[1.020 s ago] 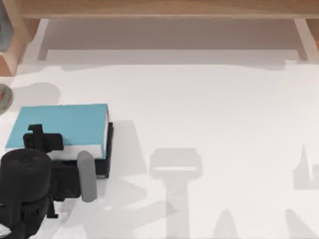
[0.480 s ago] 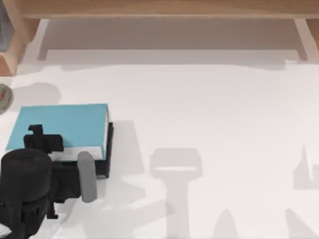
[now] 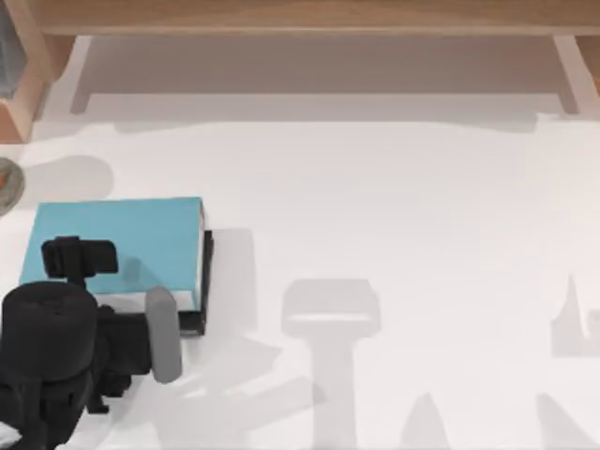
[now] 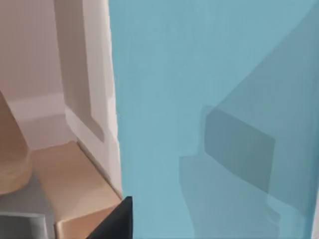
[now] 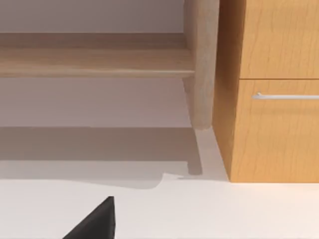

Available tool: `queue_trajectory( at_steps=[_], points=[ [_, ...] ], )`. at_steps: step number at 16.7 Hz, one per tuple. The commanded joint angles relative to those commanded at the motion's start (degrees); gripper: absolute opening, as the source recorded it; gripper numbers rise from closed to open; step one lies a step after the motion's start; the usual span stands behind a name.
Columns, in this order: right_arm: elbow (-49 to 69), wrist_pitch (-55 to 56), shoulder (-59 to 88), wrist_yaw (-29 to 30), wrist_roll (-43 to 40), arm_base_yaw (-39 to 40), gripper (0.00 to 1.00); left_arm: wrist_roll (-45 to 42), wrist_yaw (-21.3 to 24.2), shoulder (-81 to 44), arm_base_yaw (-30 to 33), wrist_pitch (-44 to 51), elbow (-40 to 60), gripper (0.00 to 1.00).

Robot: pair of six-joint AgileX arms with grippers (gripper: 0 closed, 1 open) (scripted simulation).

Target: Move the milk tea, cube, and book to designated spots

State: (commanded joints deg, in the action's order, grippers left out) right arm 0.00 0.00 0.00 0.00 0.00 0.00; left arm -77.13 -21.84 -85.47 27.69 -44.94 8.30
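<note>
The book (image 3: 122, 246) (image 4: 214, 99) was a flat light-blue rectangle with a plain cover and a pale page edge on its right. It lay at the table's left side, resting atop a black object.

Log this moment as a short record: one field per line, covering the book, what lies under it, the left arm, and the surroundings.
book: light-blue book, flat, at the table's left
under it: a black object, its edge showing beyond the book's right and near sides
left arm: over the book's near-left corner; left gripper above the cover
table: white
far edge: wooden shelf
right wrist view: wooden drawer with metal handle
</note>
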Motion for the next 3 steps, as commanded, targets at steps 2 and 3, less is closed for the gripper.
queue_trajectory(
  at_steps=[2,3],
  points=[
    [0.0,0.0,0.0,0.0,0.0,0.0,1.0,0.0,0.0,0.0,0.0,0.0,0.0,1.0],
    [0.0,0.0,0.0,0.0,0.0,0.0,1.0,0.0,0.0,0.0,0.0,0.0,0.0,1.0]
  ],
)
